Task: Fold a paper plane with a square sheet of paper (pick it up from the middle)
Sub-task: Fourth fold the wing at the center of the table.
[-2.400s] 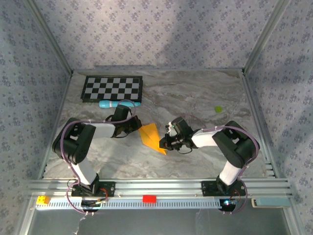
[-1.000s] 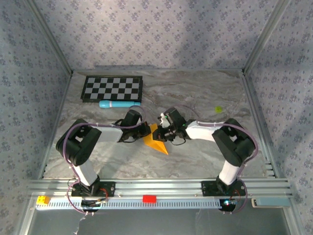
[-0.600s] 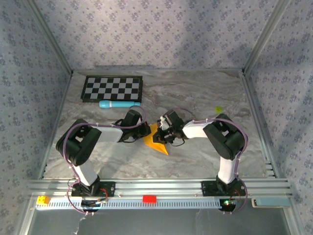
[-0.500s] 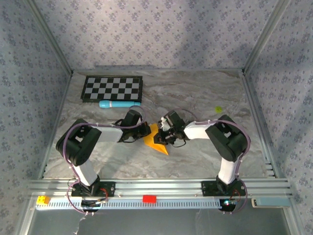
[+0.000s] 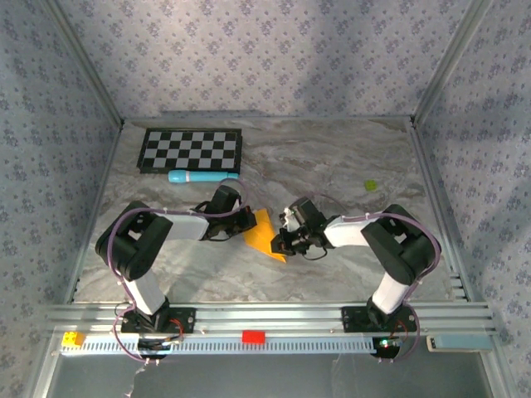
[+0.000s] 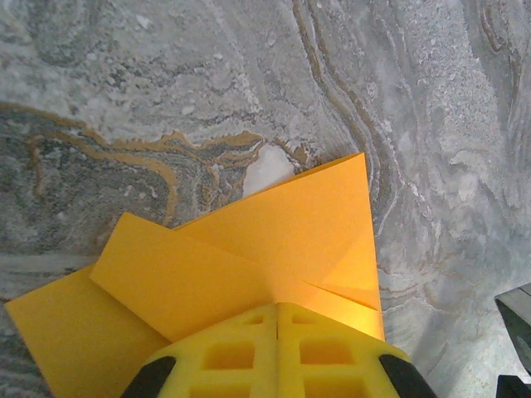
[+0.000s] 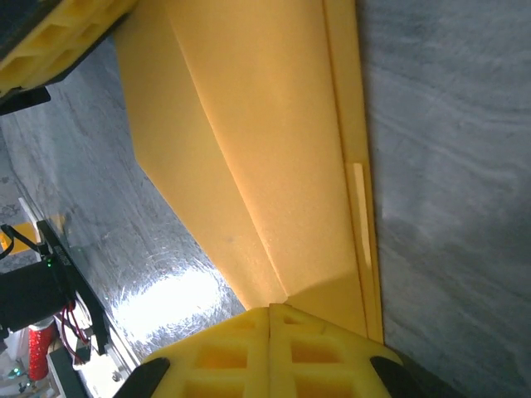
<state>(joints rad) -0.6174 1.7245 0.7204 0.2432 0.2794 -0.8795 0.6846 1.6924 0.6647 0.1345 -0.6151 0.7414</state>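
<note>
Where both arms meet, table point(image 5: 348, 166): grey marble.
square sheet of paper point(image 5: 262, 235): folded orange, mid-frame, its left corner hidden under the left gripper point(image 5: 247, 220).
left gripper: pads point(image 6: 249, 323) closed, pinching the sheet.
right gripper point(image 5: 284, 241): closed at the sheet's lower-right edge, grip unclear; earlier it sat higher, over the sheet.

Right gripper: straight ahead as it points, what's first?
The paper: the right gripper, jaws shut, has its tips on it, aimed along the sheet. Beyond, the left gripper sits slightly off that line, so it is probably missed.
</note>
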